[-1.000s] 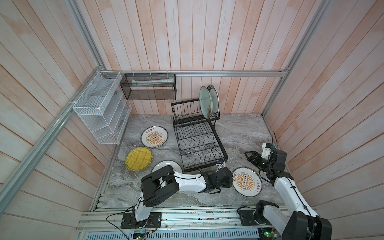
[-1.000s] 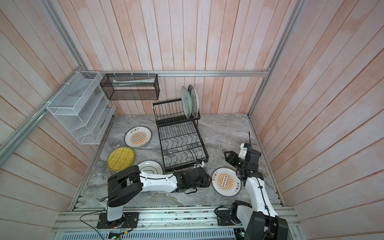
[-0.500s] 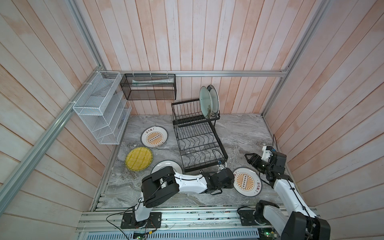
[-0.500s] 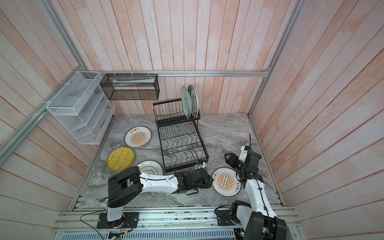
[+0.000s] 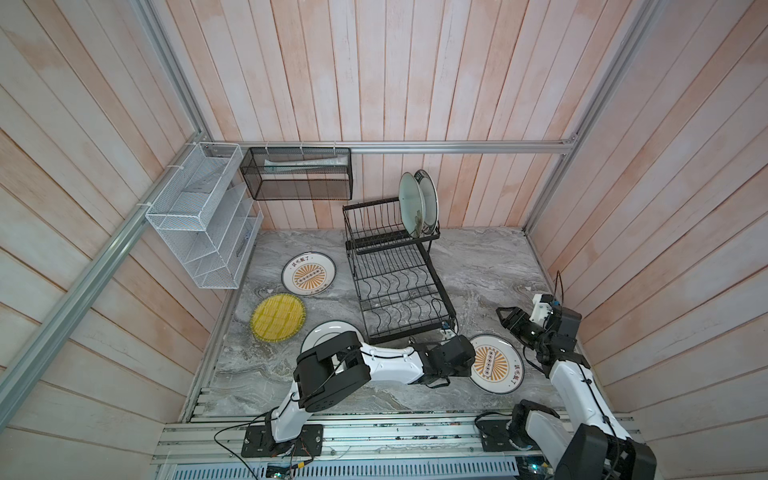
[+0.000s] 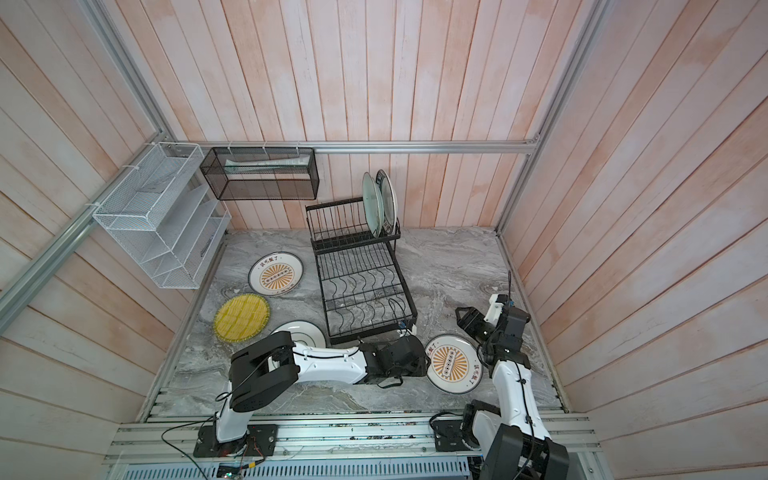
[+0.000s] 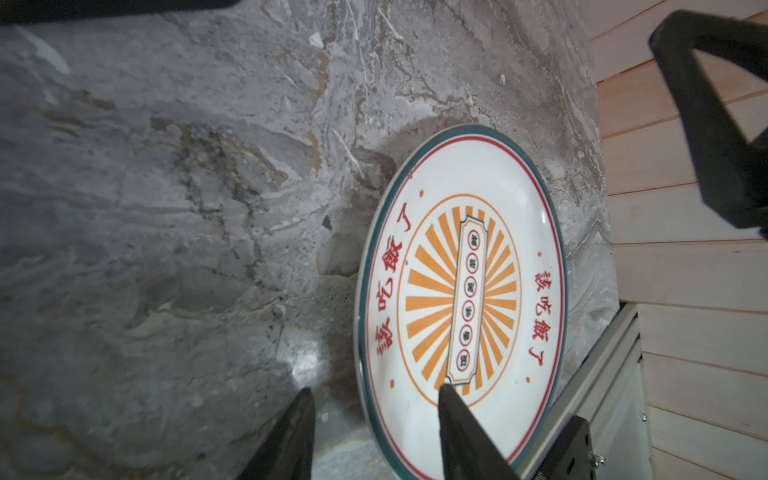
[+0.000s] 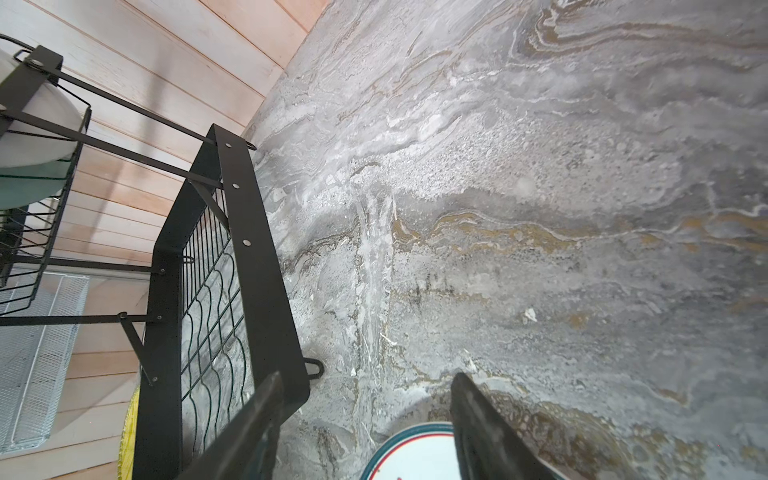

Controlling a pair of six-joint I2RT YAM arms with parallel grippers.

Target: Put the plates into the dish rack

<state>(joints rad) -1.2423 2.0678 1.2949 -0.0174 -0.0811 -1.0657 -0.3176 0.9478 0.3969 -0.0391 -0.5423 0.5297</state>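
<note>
A white plate with an orange sunburst (image 5: 494, 363) (image 6: 454, 363) lies flat at the front right. My left gripper (image 7: 376, 390) (image 5: 470, 352) is open and straddles its near rim. One finger (image 7: 457, 419) is over the plate (image 7: 461, 291) and the other beside it on the table. My right gripper (image 8: 365, 382) (image 5: 509, 320) hangs open above bare table just beyond that plate (image 8: 415, 453). The dish rack (image 5: 397, 244) (image 8: 257, 249) holds two upright plates (image 5: 411, 203) in its upper tier. A second sunburst plate (image 5: 308, 274), a yellow plate (image 5: 277, 316) and a white plate (image 5: 324, 332), partly under my left arm, lie to its left.
A white mesh shelf (image 5: 199, 216) and a black mesh basket (image 5: 299, 178) hang on the back walls. An aluminium rail (image 5: 374, 415) runs along the table's front edge, close to the sunburst plate. The wooden side wall stands just right of my right arm.
My left gripper has edged right onto the plate's rim and its jaws have narrowed slightly. My right gripper has dropped a little lower. The plates have not moved.
</note>
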